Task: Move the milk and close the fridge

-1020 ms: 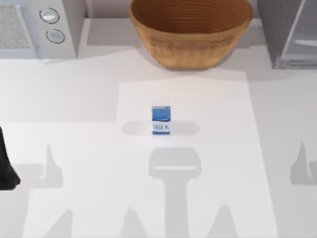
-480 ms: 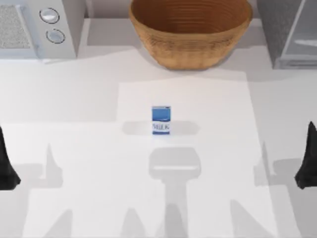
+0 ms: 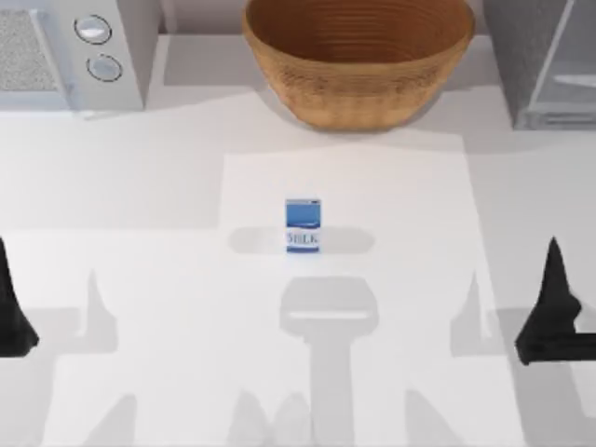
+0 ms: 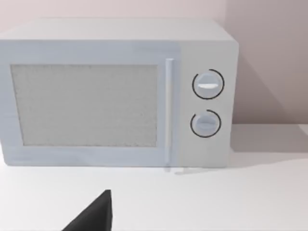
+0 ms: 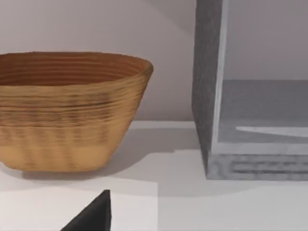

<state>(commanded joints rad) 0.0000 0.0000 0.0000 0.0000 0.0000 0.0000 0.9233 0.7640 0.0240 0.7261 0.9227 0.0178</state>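
The milk (image 3: 303, 225), a small carton with a blue top and a white "MILK" base, stands upright in the middle of the table. The fridge (image 3: 521, 56) is the grey speckled cabinet at the back right corner, its pale panel and light frame facing the table; the right wrist view shows it as the fridge (image 5: 208, 91). My right gripper (image 3: 554, 275) hovers at the right side, well to the right of the milk and in front of the fridge. My left gripper (image 3: 6, 289) sits parked at the left edge. Neither touches anything.
A large wicker bowl (image 3: 358, 60) stands at the back centre, behind the milk; the right wrist view also shows this bowl (image 5: 67, 110). A white microwave (image 3: 65, 51) with two round knobs occupies the back left; it is the microwave (image 4: 115, 91) in the left wrist view.
My right gripper has come into view from the right edge and moved leftward toward the table's middle. The left arm and the milk have not moved.
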